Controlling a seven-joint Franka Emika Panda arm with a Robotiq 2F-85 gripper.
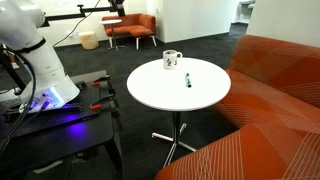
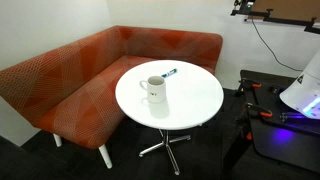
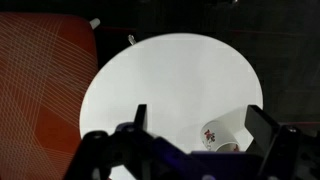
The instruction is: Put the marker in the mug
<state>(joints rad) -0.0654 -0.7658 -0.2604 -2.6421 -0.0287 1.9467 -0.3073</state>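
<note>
1. Wrist view looks straight down. The claw (image 3: 200, 125) hangs high above the round white tabletop (image 3: 170, 80), its fingers (image 3: 138, 118) spread wide apart and gripping nothing.
2. Below it, the mug (image 3: 222, 136) stands a little left of the tabletop's middle.
3. In an exterior view the mug (image 2: 153, 90) is upright, and its inside is too small to read.
4. The marker (image 2: 169, 73) lies flat beside the mug, near it but apart, near the tabletop's middle.
5. The rest of the tabletop is bare white.
6. The orange sofa (image 2: 60, 80) wraps close round the far and right rims.
</note>
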